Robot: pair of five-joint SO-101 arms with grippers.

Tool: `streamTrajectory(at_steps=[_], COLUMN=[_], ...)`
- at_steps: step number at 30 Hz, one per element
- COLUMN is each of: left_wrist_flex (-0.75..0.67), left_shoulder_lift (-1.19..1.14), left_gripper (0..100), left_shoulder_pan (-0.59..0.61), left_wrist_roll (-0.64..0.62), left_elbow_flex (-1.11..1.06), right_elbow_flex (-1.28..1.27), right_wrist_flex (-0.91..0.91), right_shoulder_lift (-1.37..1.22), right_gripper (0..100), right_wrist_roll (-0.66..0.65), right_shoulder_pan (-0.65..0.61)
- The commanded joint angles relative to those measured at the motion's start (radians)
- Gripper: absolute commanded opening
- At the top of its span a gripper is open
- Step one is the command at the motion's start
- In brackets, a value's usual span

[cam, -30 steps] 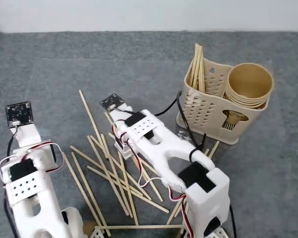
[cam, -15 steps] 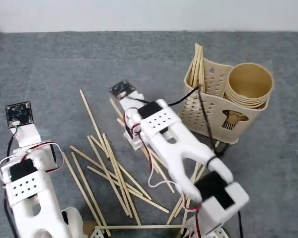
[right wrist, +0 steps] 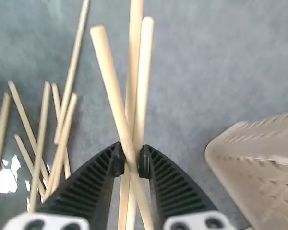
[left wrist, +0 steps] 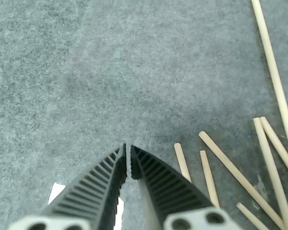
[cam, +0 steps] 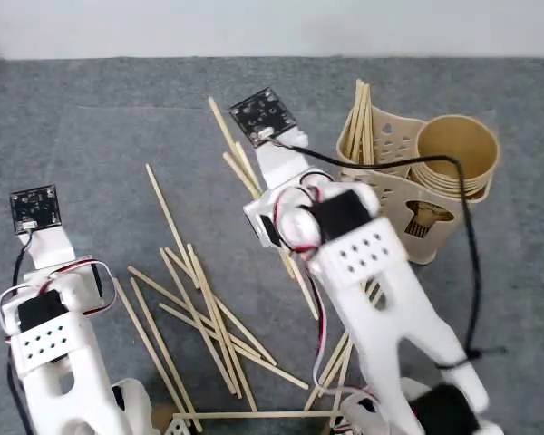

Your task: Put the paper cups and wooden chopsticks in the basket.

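1. Grey mat (cam: 118,136) lies under everything. Farthest to the left of the basket, my left gripper (left wrist: 128,148) hangs over bare mat. Its jaws are pressed together and nothing is between them.
2. Between that gripper and the basket lie the loose chopsticks (cam: 199,308). They are flat and crossed in a pile, and most long axes slant from the near side toward the far side.
3. Just left of the basket, my right gripper (right wrist: 129,153) is clamped on a held bundle (right wrist: 116,91) of about three sticks, which cross one another at the jaws.
4. The long axis of this bundle slants, and its free ends point up and away from the basket, toward the far left. I judge it must be turned more upright before it can go in.
5. The basket (cam: 381,204) stands to the right of these jaws, near them, so my right arm is clearly the nearer one.
6. Its left compartment holds upright chopsticks (cam: 358,122), and its right compartment holds the stacked paper cups (cam: 458,154).
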State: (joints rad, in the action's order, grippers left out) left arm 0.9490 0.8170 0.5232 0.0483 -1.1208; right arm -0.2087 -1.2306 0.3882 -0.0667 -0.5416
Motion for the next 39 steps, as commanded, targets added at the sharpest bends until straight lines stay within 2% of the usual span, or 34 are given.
streamTrajectory(at_steps=[1,12,19,31,35,39], left_wrist_flex=[-0.020,-0.020,-0.020,-0.020,-0.020,-0.020], left_shoulder_lift=[0.023,0.023,0.023,0.023,0.023,0.023], left_gripper=[2,2,2,2,2,2], left_shoulder_pan=[0.000,0.000,0.000,0.000,0.000,0.000], left_wrist_roll=[0.006,0.006,0.006,0.006,0.006,0.006], left_elbow_flex=[0.007,0.007,0.007,0.007,0.007,0.007], right_elbow_flex=[0.049,0.408,0.554,0.542,0.408,0.157], right_wrist_flex=[0.001,0.007,0.119,0.323,0.404,0.613], right_shoulder_lift=[0.120,0.119,0.048,0.025,0.035,0.091], right_gripper=[0.7,0.7,0.7,0.7,0.7,0.7], right_wrist_roll=[-0.012,-0.011,-0.011,-0.005,-0.003,-0.011], right_shoulder_pan=[0.015,0.124,0.254,0.389,0.412,0.455])
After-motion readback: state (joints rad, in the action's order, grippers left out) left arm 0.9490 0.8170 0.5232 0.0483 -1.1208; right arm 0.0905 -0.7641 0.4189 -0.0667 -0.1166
